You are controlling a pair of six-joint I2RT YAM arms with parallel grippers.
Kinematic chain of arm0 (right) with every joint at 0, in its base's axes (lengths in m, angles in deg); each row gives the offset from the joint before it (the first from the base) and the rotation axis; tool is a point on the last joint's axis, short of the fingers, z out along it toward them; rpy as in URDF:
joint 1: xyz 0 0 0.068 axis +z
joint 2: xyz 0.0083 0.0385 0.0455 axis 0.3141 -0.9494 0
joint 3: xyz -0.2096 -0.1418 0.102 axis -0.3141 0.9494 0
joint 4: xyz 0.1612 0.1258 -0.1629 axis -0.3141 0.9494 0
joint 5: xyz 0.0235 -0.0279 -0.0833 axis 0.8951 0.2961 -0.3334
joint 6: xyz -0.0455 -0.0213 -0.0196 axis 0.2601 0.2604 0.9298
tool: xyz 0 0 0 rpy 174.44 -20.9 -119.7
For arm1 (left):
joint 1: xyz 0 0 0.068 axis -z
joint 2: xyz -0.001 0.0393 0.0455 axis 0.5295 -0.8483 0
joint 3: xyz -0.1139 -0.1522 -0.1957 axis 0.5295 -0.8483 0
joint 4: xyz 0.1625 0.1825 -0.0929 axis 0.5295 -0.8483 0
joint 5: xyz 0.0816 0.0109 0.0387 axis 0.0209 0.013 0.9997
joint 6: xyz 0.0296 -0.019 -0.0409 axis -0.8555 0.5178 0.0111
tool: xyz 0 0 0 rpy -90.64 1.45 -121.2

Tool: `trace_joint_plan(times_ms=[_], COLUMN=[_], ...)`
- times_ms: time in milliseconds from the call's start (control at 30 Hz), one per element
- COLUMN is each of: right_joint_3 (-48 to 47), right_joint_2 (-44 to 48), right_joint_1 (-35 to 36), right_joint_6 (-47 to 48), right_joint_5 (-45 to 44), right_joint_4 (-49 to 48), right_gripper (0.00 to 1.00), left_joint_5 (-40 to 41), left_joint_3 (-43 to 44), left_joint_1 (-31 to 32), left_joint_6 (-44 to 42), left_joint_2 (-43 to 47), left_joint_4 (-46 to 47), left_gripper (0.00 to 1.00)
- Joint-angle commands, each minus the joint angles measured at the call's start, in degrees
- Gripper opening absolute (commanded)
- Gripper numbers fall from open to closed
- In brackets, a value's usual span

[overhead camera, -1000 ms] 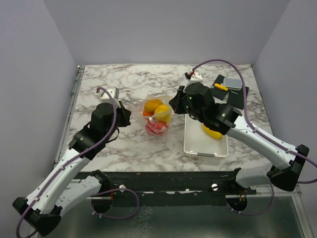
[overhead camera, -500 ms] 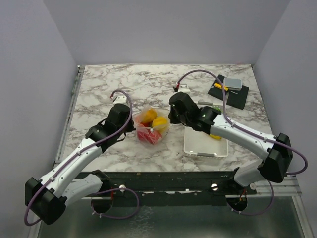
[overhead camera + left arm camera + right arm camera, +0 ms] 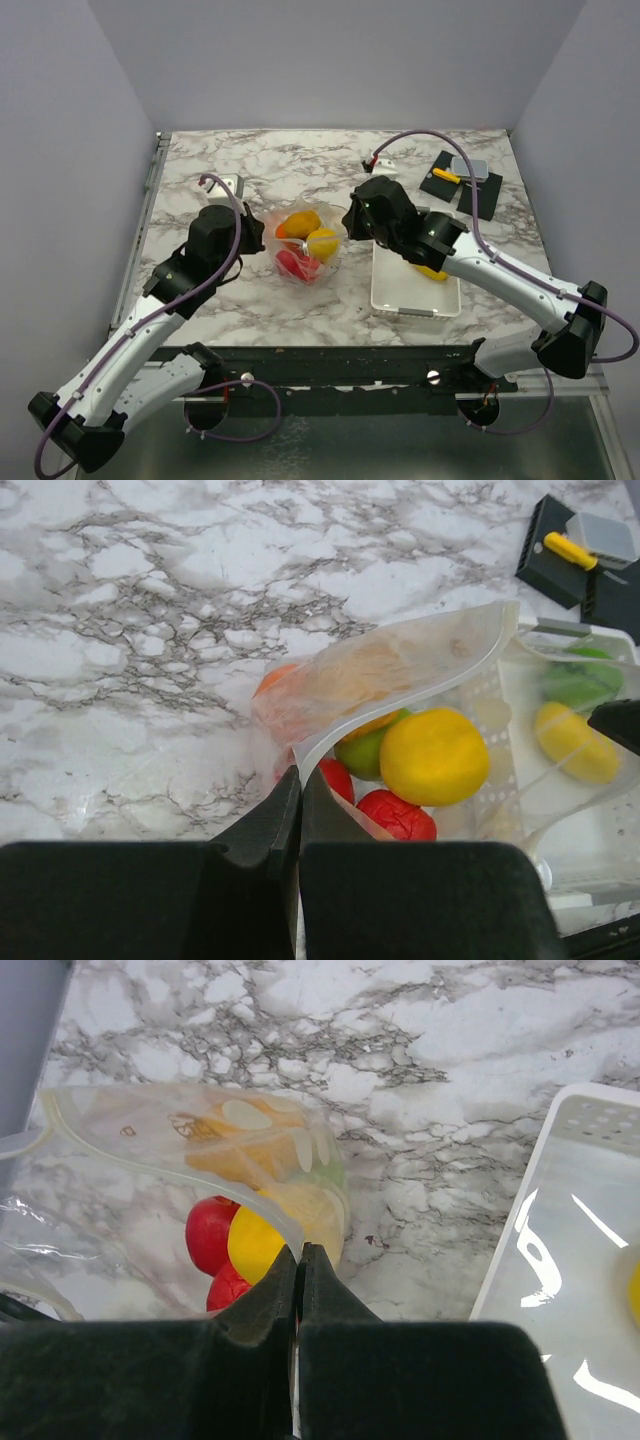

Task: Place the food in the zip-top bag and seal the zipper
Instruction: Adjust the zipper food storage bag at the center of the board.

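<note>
The zip-top bag hangs open above the marble between my two grippers, with red, yellow, orange and green food inside. My left gripper is shut on the left end of the bag's mouth edge. My right gripper is shut on the right end. The pale zipper strip curves between them, still apart. In the left wrist view I see a yellow fruit, a green one and a red one in the bag.
A white slotted tray stands right of the bag, with a yellow food piece half under my right arm and a green one seen through the bag. Black pads with a grey block lie at the back right.
Both grippers and the bag went down, then back up, the right gripper not all the way. The left arm is back about where it was and the mouth is stretched about as wide as before between the grippers.
</note>
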Motion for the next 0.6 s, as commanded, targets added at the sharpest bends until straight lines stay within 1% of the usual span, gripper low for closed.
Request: trace_joint_plan(times_ms=[0,267,367,567], right_joint_3=[1.71,1.69,1.79,1.64], right_joint_2=[-1.33,-3.32,-3.73,-3.30], right_joint_1=[-0.02,-0.02,-0.02,-0.02], right_joint_6=[-0.58,-0.54,-0.58,-0.66], right_joint_5=[-0.49,0.44,0.69,1.77], right_joint_4=[0.15,0.45,0.59,0.72], right_gripper=[0.01,0.02,0.06,0.22], left_joint_5=[1.16,0.56,0.07,-1.46], left_joint_3=[-2.51,-4.38,-5.72,-6.56], left_joint_1=[-0.03,-0.03,-0.03,-0.03], left_joint_6=[-2.31,-3.50,-3.55,-3.92], left_joint_2=[-2.10,-2.91,-2.88,-2.58], left_joint_4=[-0.24,1.11,1.72,1.73], left_gripper=[0.00,0.00,0.00,0.00])
